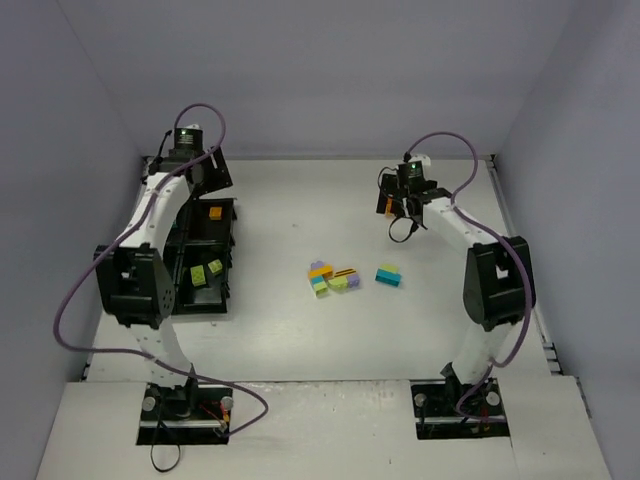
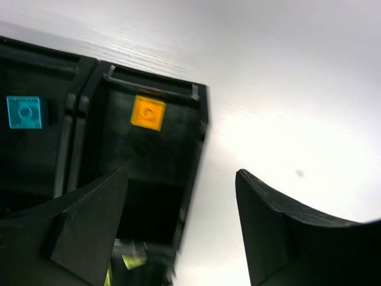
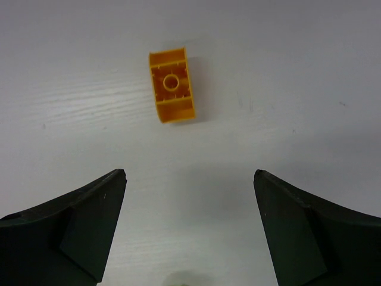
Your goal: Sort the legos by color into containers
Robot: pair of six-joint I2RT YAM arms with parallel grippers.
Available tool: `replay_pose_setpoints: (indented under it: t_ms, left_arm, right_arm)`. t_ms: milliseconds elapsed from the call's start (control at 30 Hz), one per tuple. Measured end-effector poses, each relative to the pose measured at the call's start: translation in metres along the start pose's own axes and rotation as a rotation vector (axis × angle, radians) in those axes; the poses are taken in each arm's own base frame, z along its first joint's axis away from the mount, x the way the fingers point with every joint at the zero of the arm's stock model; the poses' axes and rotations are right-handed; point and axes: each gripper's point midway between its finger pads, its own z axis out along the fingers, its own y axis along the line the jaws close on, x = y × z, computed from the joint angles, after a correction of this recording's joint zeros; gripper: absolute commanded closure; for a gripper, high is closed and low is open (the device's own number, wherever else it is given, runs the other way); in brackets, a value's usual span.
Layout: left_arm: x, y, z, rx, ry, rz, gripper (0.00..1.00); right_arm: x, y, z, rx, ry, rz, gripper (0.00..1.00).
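Note:
The containers are one black four-compartment tray (image 1: 228, 262) at the left. In the left wrist view its compartments (image 2: 196, 128) hold an orange lego (image 2: 148, 112) and a teal lego (image 2: 25, 112), with lime ones (image 2: 134, 261) nearer. My left gripper (image 1: 208, 178) (image 2: 181, 179) hangs open and empty over the tray's far right corner. My right gripper (image 1: 405, 205) (image 3: 189, 174) is open above the table, with an upturned orange lego (image 3: 172, 85) (image 1: 387, 206) just beyond its fingertips. Mixed stacks of legos (image 1: 333, 277) and a teal-and-lime stack (image 1: 388, 275) lie mid-table.
Grey walls close in the white table (image 1: 300, 340) on the back and both sides. Lime bricks (image 1: 206, 271) sit in the tray's near right compartment. The arm bases (image 1: 185, 405) stand at the near edge.

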Motion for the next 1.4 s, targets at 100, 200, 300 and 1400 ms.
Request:
replay_pose_setpoints:
  t_ms: [100,200,300,1400]
  left_arm:
    - [0.002,-0.011,-0.05,0.085,-0.041,-0.041,0.28]
    - [0.018,-0.017,-0.094,0.154,-0.059,-0.06,0.28]
    - [0.037,-0.019,-0.125,0.199,-0.056,-0.058,0.28]
    - [0.119,0.009,-0.188,0.215,0.017,-0.048,0.28]
  right_arm:
    - [-0.009,-0.005,0.029,0.021,0.009,-0.005,0.18]
    - [-0.01,-0.008,0.056,0.029,0.027,-0.013,0.24]
    - [-0.005,-0.01,0.08,0.026,0.052,-0.027,0.32]
    - [-0.084,-0.027,0.122,-0.015,-0.174,-0.101,0.16]
